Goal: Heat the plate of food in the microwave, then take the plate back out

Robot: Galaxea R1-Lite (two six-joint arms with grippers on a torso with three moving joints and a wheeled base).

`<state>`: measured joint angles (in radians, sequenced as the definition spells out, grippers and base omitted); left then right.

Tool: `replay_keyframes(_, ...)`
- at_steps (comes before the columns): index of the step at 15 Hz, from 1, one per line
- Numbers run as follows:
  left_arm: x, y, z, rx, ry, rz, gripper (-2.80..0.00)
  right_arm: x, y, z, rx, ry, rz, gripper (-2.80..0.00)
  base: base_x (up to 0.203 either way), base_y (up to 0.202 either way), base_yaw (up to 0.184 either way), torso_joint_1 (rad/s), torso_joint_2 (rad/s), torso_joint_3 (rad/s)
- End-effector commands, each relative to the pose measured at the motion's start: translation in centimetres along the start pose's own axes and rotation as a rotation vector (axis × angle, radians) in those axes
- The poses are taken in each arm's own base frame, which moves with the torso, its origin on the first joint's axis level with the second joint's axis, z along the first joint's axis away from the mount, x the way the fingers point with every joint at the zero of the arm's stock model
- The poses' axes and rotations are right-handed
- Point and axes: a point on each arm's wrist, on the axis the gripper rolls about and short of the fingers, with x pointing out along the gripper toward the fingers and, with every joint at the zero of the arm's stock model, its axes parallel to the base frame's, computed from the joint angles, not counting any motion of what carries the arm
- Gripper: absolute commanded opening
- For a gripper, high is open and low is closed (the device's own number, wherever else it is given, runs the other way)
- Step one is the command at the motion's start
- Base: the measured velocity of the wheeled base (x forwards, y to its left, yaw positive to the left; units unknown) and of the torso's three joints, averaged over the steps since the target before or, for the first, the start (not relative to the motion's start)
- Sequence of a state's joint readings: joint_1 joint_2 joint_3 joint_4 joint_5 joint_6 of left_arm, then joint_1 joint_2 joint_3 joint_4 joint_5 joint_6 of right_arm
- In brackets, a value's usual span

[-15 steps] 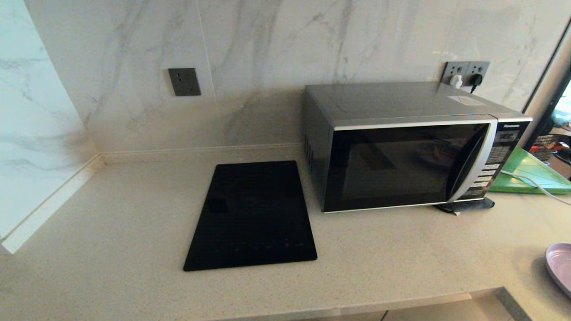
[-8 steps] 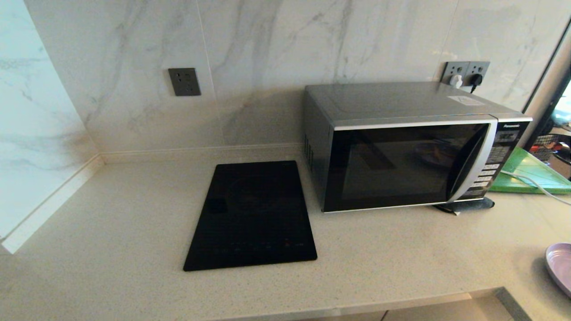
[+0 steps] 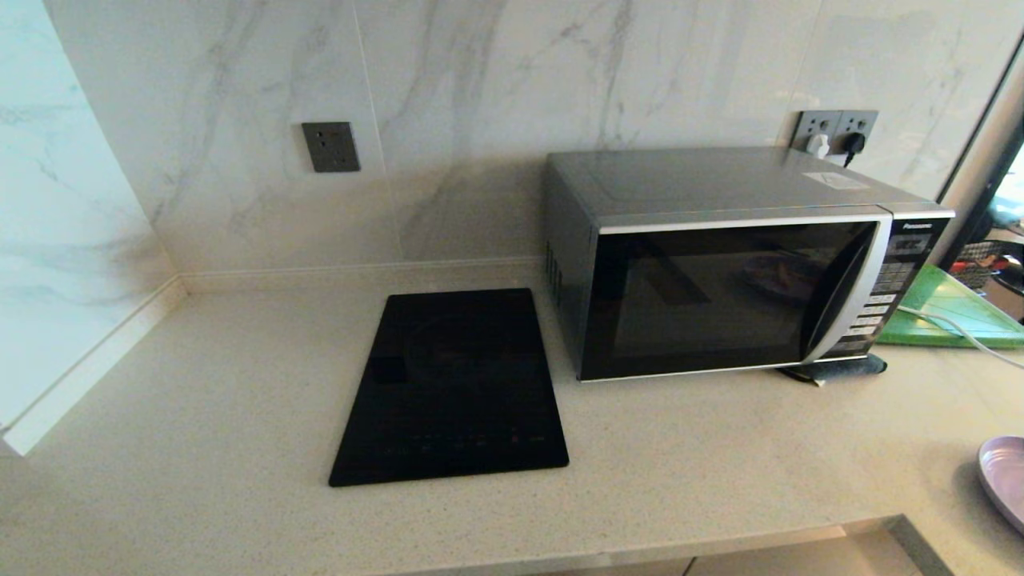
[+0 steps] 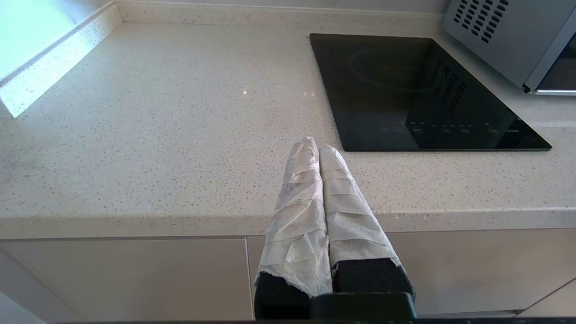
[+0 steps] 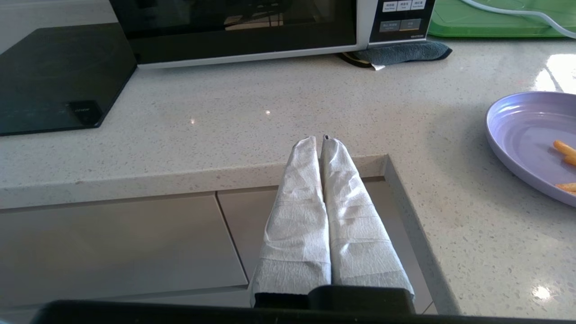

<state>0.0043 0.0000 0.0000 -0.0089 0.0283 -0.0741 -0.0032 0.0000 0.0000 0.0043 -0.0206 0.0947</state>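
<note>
The silver-grey microwave (image 3: pixel 736 264) stands on the counter at the back right, its dark glass door closed. The lavender plate of food (image 3: pixel 1004 478) lies at the counter's right edge, only partly in the head view. In the right wrist view the plate of food (image 5: pixel 533 139) carries a few orange sticks. My right gripper (image 5: pixel 317 139) is shut and empty, held in front of the counter's inner corner, apart from the plate. Also shut and empty, my left gripper (image 4: pixel 315 146) hangs before the counter's front edge, near the black panel. Neither arm shows in the head view.
A flat black panel (image 3: pixel 452 388) lies in the counter to the left of the microwave. A green board (image 3: pixel 952 312) with a white cable lies to the microwave's right. A dark folded cloth (image 3: pixel 836 368) sits under its front right corner. Cabinet fronts run below the counter (image 3: pixel 200 416).
</note>
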Motion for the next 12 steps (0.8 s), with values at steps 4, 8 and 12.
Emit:
replay_keyframes(4,0.01,0.0,0.01,-0.001,0.001,0.001,-2.8,0.03,-0.01,-0.09,0.0,0.004,0.0,-2.8,0.0,0.0,0.0,0.0,0.0,0.0)
replay_keyframes(8,0.01,0.0,0.01,-0.001,0.001,0.001,-2.8,0.03,-0.01,-0.08,0.0,0.005,0.0,-2.8,0.0,0.0,0.0,0.0,0.0,0.0)
replay_keyframes(12,0.01,0.0,0.01,-0.001,0.001,0.001,-2.8,0.02,-0.01,-0.09,0.0,0.003,0.0,-2.8,0.0,0.0,0.0,0.0,0.0,0.0)
